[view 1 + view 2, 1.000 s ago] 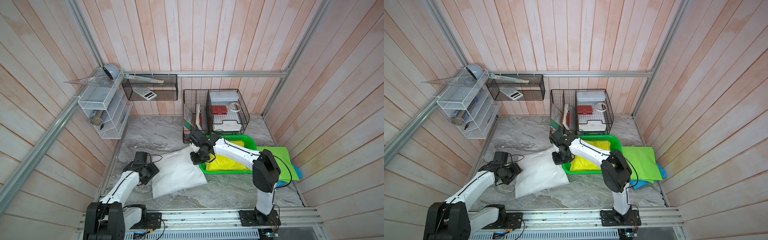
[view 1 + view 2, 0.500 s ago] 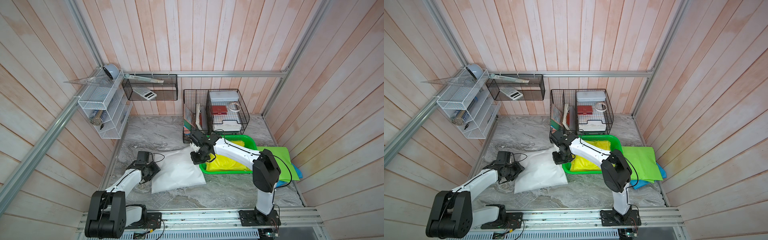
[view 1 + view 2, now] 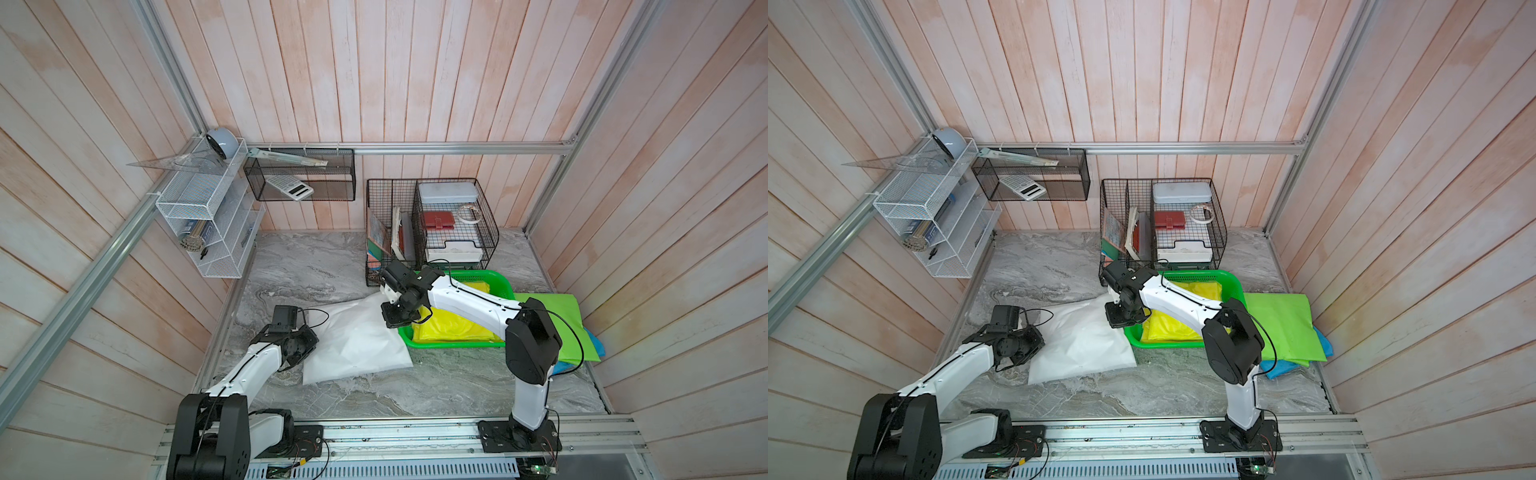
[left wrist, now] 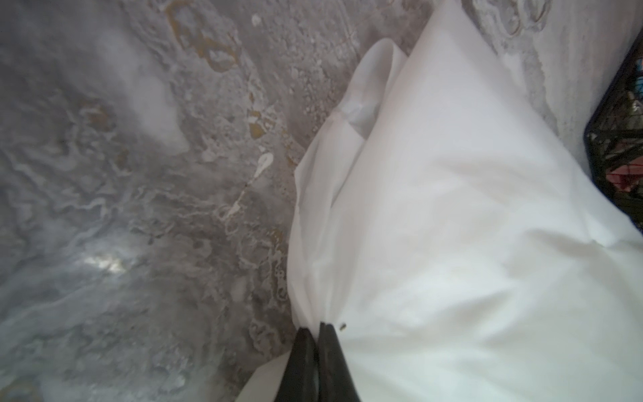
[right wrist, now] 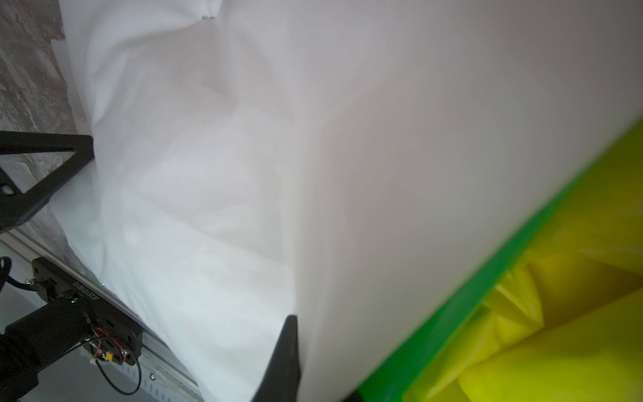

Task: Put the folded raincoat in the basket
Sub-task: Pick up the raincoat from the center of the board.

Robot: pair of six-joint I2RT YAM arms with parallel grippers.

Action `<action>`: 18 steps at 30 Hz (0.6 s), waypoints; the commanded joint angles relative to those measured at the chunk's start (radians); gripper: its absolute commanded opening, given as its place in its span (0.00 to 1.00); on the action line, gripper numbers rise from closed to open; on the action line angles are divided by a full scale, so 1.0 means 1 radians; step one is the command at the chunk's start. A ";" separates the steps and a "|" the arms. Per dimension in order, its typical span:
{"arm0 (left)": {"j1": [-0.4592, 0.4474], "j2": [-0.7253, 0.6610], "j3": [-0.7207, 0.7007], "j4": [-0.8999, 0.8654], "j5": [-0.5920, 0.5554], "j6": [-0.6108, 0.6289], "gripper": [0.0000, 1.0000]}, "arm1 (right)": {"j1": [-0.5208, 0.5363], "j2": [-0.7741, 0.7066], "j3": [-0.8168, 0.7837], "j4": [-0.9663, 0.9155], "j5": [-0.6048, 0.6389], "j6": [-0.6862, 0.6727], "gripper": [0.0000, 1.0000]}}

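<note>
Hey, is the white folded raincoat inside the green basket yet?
No, the white raincoat lies mostly on the table beside the basket, which holds a yellow one.

Grey marble tabletop [image 3: 316, 266] carries: basket [image 3: 457, 344]; white raincoat [image 3: 357, 345] touching one end of basket; black wire organiser [image 3: 490, 232] just behind basket; green sheet [image 3: 569, 328] over blue sheet [image 3: 595, 347] at basket's other end.
</note>
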 commanded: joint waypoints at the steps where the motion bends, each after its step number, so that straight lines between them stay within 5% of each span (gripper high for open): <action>1: -0.004 -0.058 0.062 -0.108 -0.006 0.006 0.00 | 0.002 -0.027 0.016 0.028 -0.040 0.012 0.04; 10: -0.004 -0.214 0.236 -0.314 -0.003 0.006 0.00 | 0.000 -0.116 0.090 -0.017 -0.032 0.010 0.04; 18: -0.080 -0.221 0.360 -0.299 0.040 -0.081 0.00 | -0.070 -0.234 0.097 -0.104 0.074 -0.030 0.04</action>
